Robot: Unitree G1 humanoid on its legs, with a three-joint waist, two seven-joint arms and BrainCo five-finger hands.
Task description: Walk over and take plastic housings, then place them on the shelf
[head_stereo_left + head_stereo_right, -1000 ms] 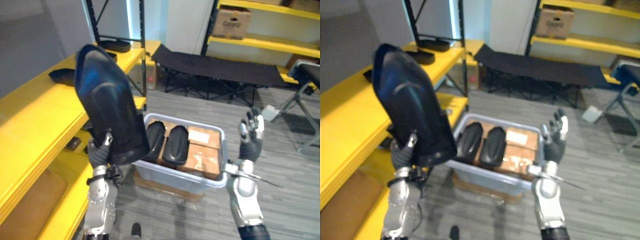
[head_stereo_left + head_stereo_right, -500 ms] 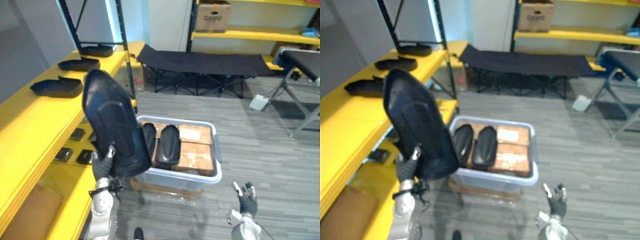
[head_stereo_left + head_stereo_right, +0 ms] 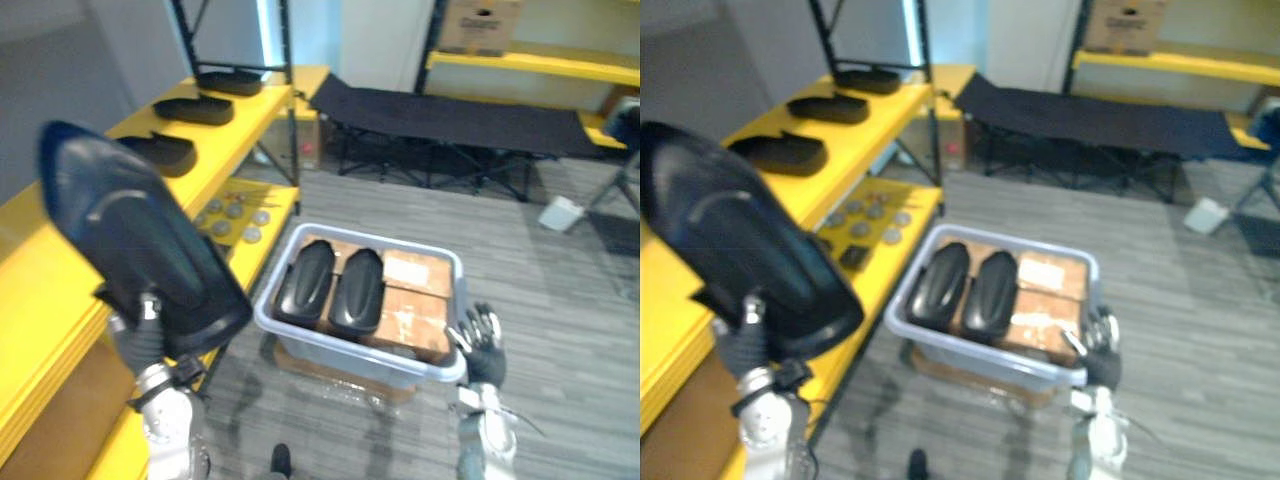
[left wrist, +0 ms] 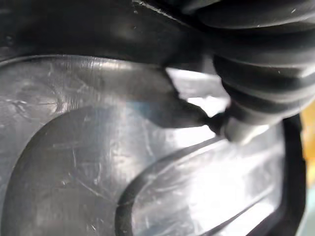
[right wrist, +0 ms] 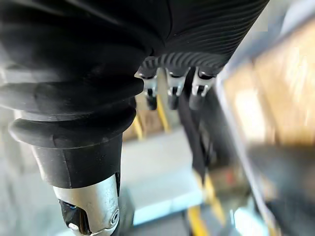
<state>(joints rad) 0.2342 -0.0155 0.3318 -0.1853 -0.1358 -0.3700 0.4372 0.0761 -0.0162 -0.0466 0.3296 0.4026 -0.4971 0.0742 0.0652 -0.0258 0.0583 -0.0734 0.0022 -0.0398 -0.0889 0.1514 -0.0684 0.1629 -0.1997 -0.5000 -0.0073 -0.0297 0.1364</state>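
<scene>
Housing is up in the air, left of the bin and nearer the camera. It's big, black and tilted. The left hand has its fingers curled round the housing's lower end. The right hand is just beside the bin's near right corner, fingers spread and holding nothing. Inside the bin, two more black shells lie side by side on its left, with cardboard on its right. Left of the bin runs a yellow shelf with three black covers in a row on top, and small round parts on the lower level. Beyond the bin stands a black cot, and further back a carton on another rack.
</scene>
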